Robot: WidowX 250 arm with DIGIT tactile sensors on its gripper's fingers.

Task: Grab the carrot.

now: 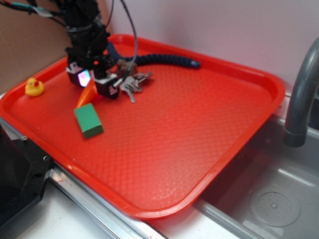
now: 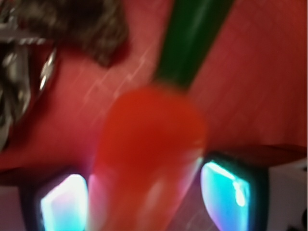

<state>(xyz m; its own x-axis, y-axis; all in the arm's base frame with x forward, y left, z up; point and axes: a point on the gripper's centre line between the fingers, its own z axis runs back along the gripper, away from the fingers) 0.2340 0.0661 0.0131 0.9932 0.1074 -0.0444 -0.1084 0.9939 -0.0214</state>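
Two glowing pads [image 2: 65, 204] of the tool [image 1: 93, 82] are pinching the carrot [image 1: 87, 94] between them at the far left of the red tray [image 1: 209, 164], just beyond a green block [image 1: 88, 120], beside keys [image 1: 133, 84].

Black arm [image 1: 84, 25] trailing dark cables, with black-framed pads [image 2: 226, 195] on its jaws glowing cyan.

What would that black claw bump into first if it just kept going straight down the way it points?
The gripper would meet the carrot first: its orange body already sits between the two fingers, as the wrist view shows. Below lies the red tray. Whether they touch yet is unclear.
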